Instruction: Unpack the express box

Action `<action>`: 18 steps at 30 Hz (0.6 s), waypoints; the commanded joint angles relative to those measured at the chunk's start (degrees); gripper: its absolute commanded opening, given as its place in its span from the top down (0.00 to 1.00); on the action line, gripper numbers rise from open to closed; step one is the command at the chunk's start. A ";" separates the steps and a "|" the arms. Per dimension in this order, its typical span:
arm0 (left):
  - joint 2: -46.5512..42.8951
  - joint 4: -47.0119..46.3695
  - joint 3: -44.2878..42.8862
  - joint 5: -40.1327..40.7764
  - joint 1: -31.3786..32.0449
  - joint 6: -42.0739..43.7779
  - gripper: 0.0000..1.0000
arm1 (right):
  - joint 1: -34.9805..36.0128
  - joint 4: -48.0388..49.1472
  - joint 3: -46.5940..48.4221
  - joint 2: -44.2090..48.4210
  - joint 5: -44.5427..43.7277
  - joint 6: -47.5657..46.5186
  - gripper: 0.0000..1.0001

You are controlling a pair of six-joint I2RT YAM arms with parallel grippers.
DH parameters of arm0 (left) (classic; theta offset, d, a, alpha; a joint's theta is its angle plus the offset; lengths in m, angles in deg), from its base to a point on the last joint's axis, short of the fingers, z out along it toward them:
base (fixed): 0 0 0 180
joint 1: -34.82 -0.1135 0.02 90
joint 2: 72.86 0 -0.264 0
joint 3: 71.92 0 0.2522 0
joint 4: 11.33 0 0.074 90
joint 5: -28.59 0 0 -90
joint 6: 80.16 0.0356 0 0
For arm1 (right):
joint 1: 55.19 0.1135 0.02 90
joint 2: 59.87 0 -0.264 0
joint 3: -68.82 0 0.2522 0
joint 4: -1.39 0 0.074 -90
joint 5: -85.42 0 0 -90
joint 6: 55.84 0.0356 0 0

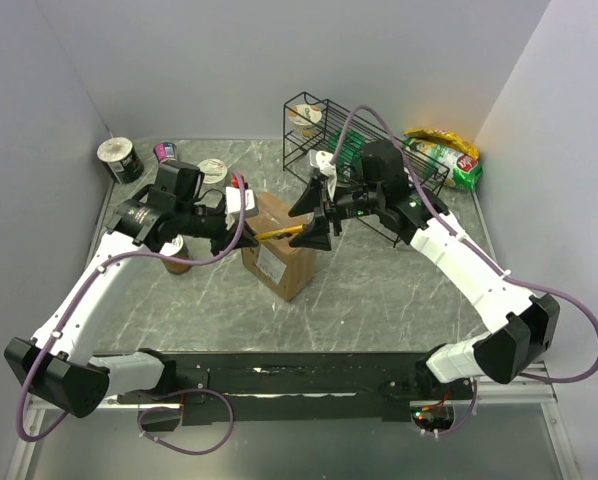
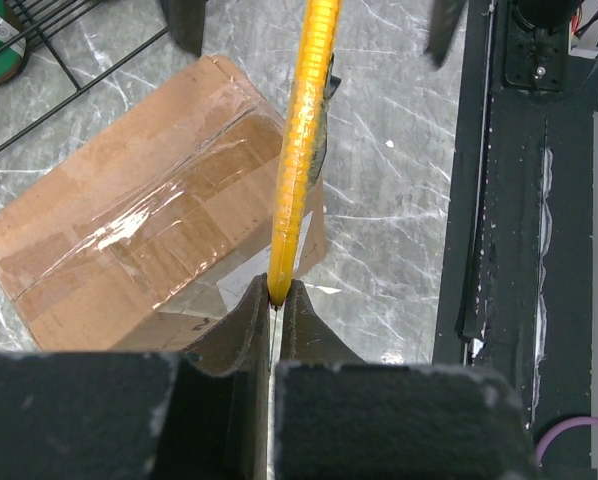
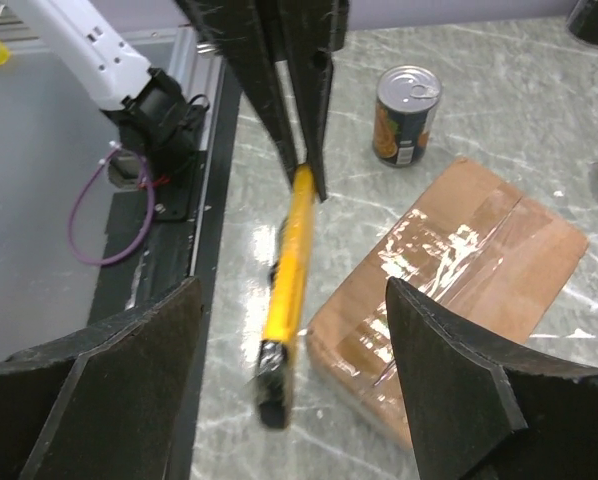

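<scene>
1. the left gripper (image 2: 276, 300) is clamped on one end of a slim yellow tool (image 2: 304, 150); in its wrist view the two dark jaws pinch the yellow bar with almost no gap between them.
2. the yellow tool sticks straight out from those jaws, and its far end is dark and blurred in the right wrist view.
3. the right gripper (image 3: 294, 290) stands wide open, its fingers (image 3: 129, 360) well apart on either side of the tool and touching nothing.
4. seen from above, the two grippers face each other over the middle of the table (image 1: 379, 300), with the tool reaching from the left one towards the right one.
5. the express box (image 1: 294, 270) stands on the table between and just below the grippers, near the middle, turned at an angle to the table edge.
6. clear tape runs along its closed top flaps, and a white label shows on the side facing the arm bases.
7. the tool hangs over the edge of the box's top; it does not touch the cardboard.
8. a tin can (image 3: 407, 115) stands upright near the box, on the left arm's side.
9. a black wire rack (image 1: 319, 130) sits behind the right gripper, with snack bags (image 1: 444, 155) beside it at the back right.
</scene>
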 commanded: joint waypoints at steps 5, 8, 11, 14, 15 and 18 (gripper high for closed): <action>-0.14 -2.34 -2.42 -0.92 0.40 -2.63 0.99 | 2.27 10.30 -0.83 -1.94 0.34 4.34 0.27; -0.41 -3.21 -2.07 -0.83 0.49 -3.42 0.99 | 2.36 10.13 -0.57 -2.73 0.43 4.52 0.33; -0.24 -3.83 -1.98 -0.75 0.49 -4.04 0.99 | 2.44 9.61 0.13 -3.61 1.13 4.26 0.36; 0.20 -3.66 -2.15 -0.57 0.40 -4.30 0.99 | 2.36 8.99 0.83 -4.32 1.92 4.00 0.39; 0.38 -3.66 -2.24 -0.57 0.40 -4.56 0.99 | 2.36 8.64 0.93 -4.41 1.92 3.73 0.39; 0.73 -3.57 -2.59 -0.48 0.40 -4.39 0.99 | 2.45 8.11 1.10 -4.76 1.92 3.12 0.43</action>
